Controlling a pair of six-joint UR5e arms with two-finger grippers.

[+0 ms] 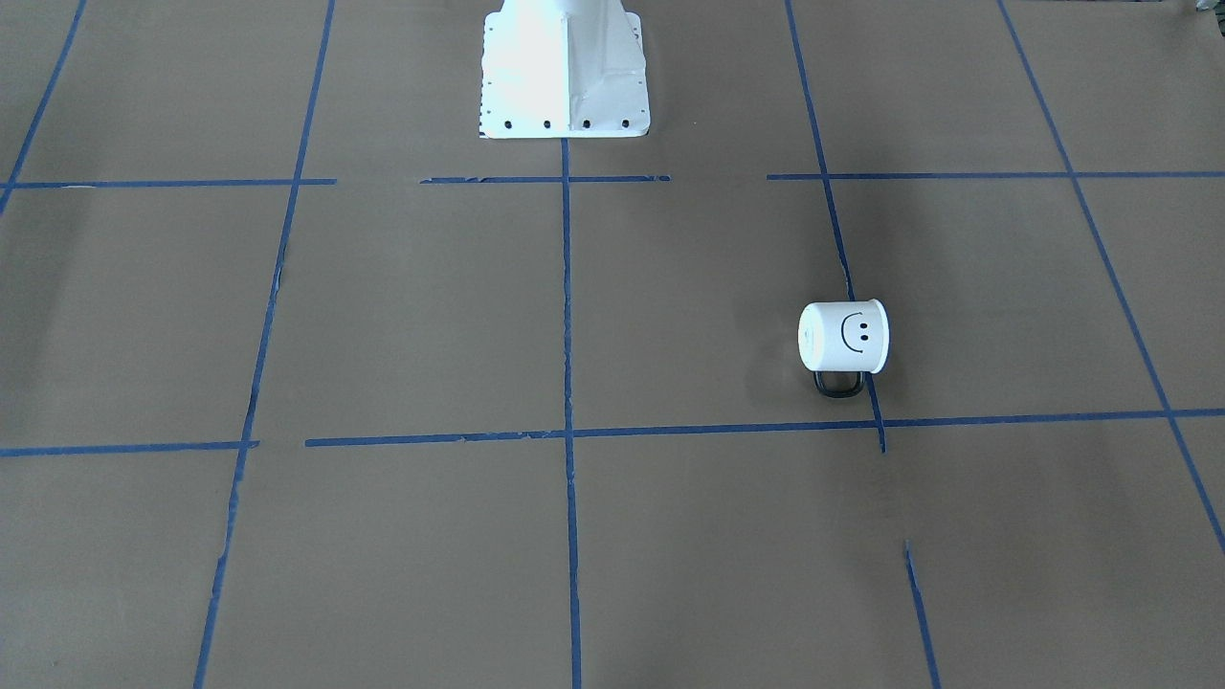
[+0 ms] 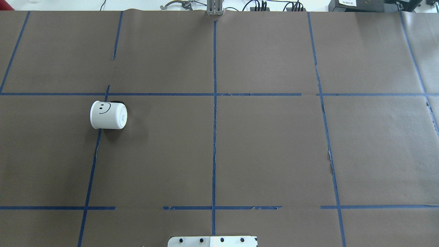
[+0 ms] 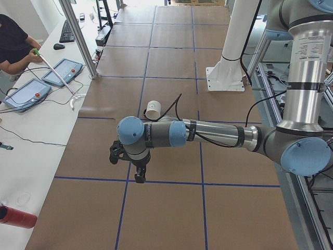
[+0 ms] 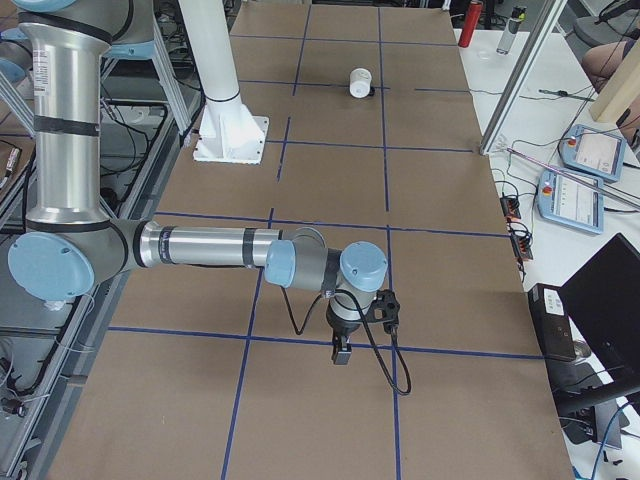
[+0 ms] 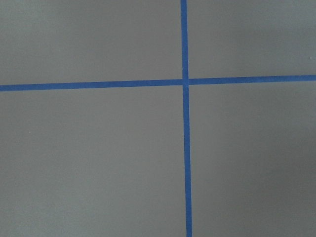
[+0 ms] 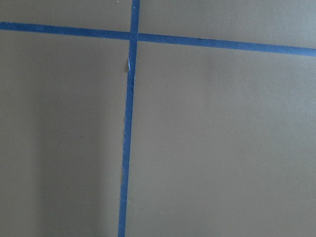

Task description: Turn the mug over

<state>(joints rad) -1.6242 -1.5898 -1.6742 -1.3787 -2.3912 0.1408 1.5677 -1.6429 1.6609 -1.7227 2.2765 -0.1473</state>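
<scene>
The white mug (image 1: pixel 842 337) lies on its side on the brown paper, smiley face up, black handle toward the far side from the robot. It also shows in the overhead view (image 2: pixel 108 115), on the robot's left half, with its base toward the table's middle. Its opening faces the exterior left camera (image 3: pixel 153 110). It is small and far in the exterior right view (image 4: pixel 360 82). My left gripper (image 3: pixel 138 176) hangs over the paper well short of the mug. My right gripper (image 4: pixel 341 352) is at the table's other end. Both grippers are open.
The white robot pedestal (image 1: pixel 565 67) stands at the table's robot side. Blue tape lines (image 2: pixel 214 137) grid the paper. A side table with tablets (image 3: pixel 62 72), a metal post (image 3: pixel 78 36), a red bottle (image 3: pixel 15 216) and an operator border the far edge.
</scene>
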